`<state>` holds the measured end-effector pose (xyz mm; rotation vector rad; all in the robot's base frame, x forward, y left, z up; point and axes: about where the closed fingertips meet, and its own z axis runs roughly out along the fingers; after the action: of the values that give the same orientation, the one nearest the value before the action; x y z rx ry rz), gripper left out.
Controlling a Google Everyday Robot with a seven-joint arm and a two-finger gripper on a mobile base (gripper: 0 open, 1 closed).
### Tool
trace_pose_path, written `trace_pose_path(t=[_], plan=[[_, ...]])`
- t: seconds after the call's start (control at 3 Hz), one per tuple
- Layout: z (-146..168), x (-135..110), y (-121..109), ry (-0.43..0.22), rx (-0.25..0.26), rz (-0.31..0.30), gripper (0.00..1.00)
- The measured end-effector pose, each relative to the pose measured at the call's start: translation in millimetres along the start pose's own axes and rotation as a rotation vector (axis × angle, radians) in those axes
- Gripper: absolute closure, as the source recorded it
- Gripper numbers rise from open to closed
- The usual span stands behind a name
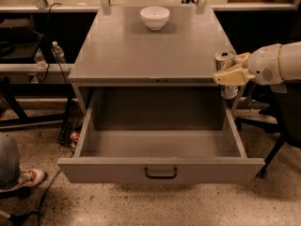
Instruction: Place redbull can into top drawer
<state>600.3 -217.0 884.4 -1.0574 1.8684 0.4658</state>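
Silver redbull can (224,59) in gripper (230,72) beside drawer (108,170)

Single elevated camera faces the cabinet (141,55) front, angled down at mid range; end effector (226,75), clamping the redbull can (224,60), sits at the view's right edge.

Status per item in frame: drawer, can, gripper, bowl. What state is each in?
top drawer: open, pulled out toward the camera.
redbull can: upright, held at the front right corner of the cabinet, not yet in the top drawer.
gripper: shut on the redbull can, reaching in from the right.
white bowl: upright on the cabinet, at the back.
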Motion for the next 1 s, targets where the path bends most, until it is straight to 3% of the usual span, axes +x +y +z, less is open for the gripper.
trace_pose_path(t=[0.33,0.67,1.0], plan=[[11.9,24.1,27.3,0.105,-0.068,-0.017,1.00],[41.2,54.4,61.7,0.219,-0.168,-0.026,1.00],[41.2,54.4,61.8,0.219,-0.169,-0.026,1.00]])
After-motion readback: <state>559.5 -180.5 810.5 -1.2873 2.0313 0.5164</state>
